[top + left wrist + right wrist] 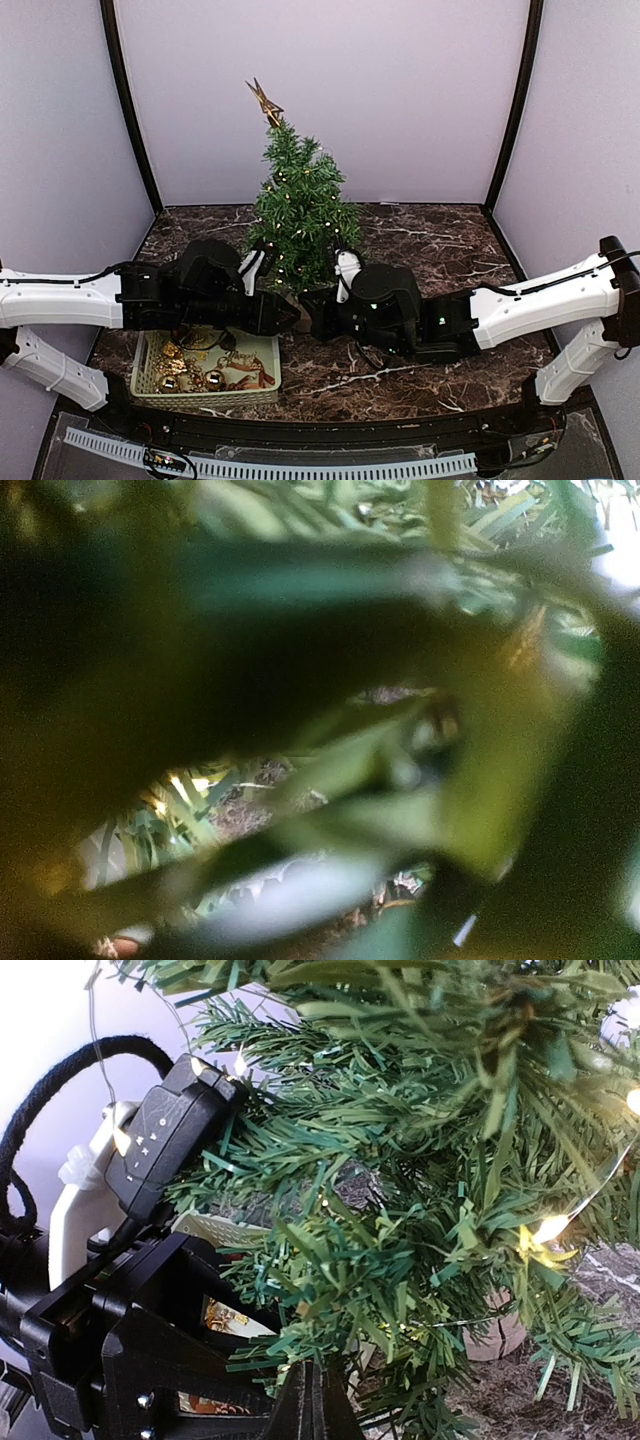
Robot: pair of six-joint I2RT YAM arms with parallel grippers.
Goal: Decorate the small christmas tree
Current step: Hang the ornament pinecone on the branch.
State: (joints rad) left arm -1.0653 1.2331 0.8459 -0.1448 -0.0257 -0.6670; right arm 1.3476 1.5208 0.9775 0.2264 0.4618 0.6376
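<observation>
Standing tree: small dark-green bristly christmas tree (300, 215), centre of dark marble table (430, 250), axis vertical, tip up.
Left gripper (285, 312): at its 7 o'clock, jaws not visible, cannot tell.
Right gripper (312, 310): at its 5 o'clock, jaws also unclear.

The tree (300, 205) had stiff, prickly green needles that looked like plastic, and a rough wood base (495, 1335). The star (265, 100) was shiny gold. The table (430, 250) looked like smooth dark stone. The basket (205, 398) was pale plastic.
</observation>
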